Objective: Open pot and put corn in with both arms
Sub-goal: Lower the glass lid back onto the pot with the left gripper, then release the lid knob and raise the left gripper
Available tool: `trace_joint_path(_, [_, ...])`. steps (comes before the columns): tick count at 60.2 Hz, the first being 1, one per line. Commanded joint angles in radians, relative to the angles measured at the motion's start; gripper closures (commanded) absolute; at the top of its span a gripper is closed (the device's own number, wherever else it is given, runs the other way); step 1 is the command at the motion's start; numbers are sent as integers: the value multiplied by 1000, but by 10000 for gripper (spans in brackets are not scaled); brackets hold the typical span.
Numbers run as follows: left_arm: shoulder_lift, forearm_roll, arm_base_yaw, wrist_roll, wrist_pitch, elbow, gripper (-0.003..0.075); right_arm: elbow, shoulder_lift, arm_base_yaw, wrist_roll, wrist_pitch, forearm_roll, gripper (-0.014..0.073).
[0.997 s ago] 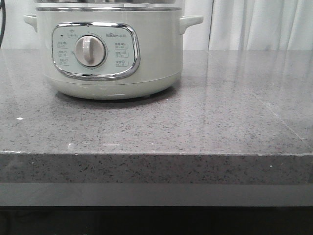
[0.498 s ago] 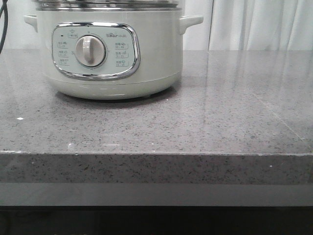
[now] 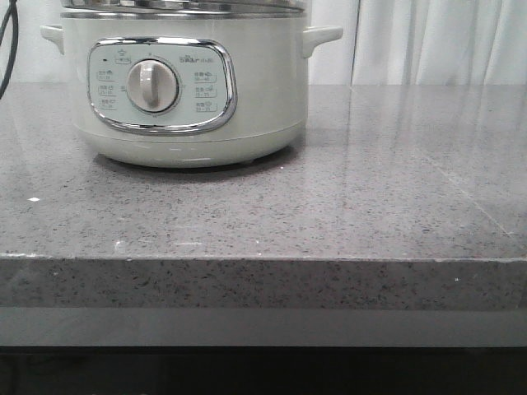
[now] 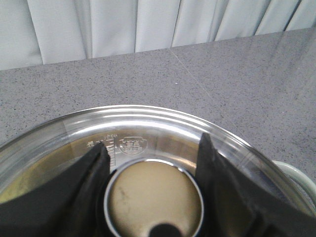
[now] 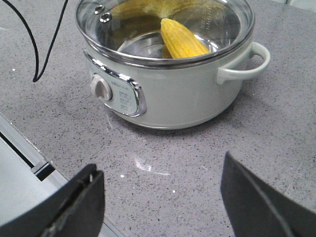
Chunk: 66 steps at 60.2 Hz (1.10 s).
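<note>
Corn [image 5: 181,40] is sitting in pot [image 5: 182,94]. I'm gripping lid [image 4: 148,123] knob [image 4: 154,197] with left fingers [image 4: 74,197], aiming to release squarely. Right fingers [image 5: 74,207] are hanging spread, empty.

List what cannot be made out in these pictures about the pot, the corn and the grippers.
- Front view: the upper edge cuts off the top of the pot; no gripper shows.
- Left wrist view: fingers of the left gripper flank the lid knob; contact is unclear.
- Right wrist view: the control panel labels are too small; the rim hides the lower end of the corn.
</note>
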<state>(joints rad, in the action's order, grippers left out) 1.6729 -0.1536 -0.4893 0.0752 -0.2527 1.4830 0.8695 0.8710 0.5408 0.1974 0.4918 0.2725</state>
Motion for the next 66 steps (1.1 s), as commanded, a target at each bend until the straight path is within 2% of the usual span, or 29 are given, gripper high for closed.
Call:
trace_joint_path(1, [-57, 9, -12, 2, 113, 43, 429, 27, -7, -7, 2, -62, 11, 73])
trace_joint_path(47, [-34, 6, -5, 2, 102, 43, 419, 27, -7, -7, 2, -62, 11, 73])
trace_joint_path(53, [-34, 0, -5, 2, 94, 43, 351, 27, -7, -7, 2, -62, 11, 73])
trace_joint_path(60, [-34, 0, -5, 2, 84, 43, 208, 27, -7, -7, 2, -62, 11, 73])
trace_joint_path(66, [-46, 0, -5, 2, 63, 43, 185, 27, -7, -7, 2, -62, 11, 73])
